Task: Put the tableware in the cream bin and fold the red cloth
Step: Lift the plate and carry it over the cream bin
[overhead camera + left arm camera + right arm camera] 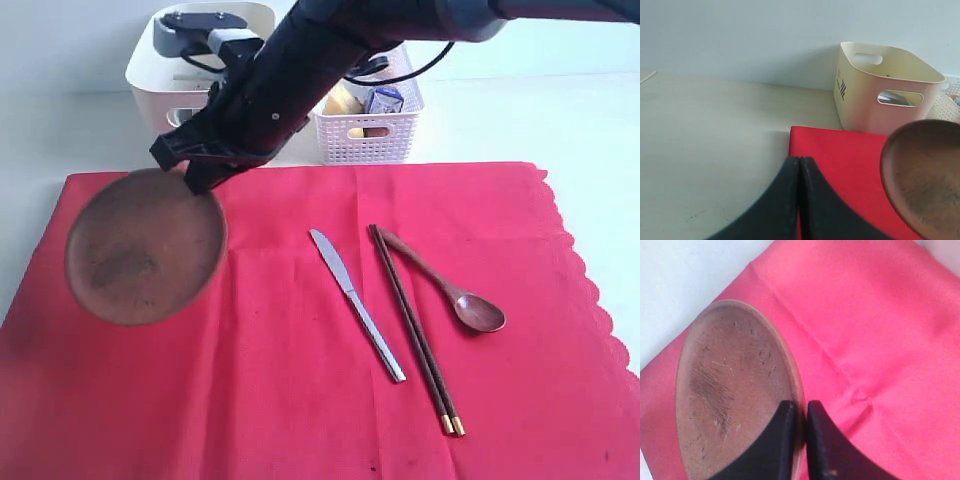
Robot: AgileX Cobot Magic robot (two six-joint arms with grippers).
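While the right gripper (200, 172) reached across to the left side of the red cloth (300, 400), its fingers (787, 440) were pinched narrowly on the rim of the round brown wooden plate (145, 245). It gripped the edge nearest the bins. The plate's hollow face was turned upward over the cloth's left part; whether it touched the fabric could not be told.

The other pieces lay on the middle of the cloth. All three ran diagonally from the far left to the near right:
- The silver knife (357, 305) had its blade tip at the far end.
- The dark gold-tipped chopsticks (412, 330) lay together beside it, with the gold tips at the near end.
- The dark wooden spoon (445, 285) started at the chopsticks' far end and angled away, its bowl toward the scalloped edge.

Beyond the cloth stood the cream bin (150, 85). Something grey showed through its handle cut-out, too little to name. Next to it, the white lattice basket (370, 145) held a yellow piece (340, 102) and a blue-white packet (385, 100).

The left gripper (799, 161) hung by the cloth's corner, its fingers pressed together with nothing between them.
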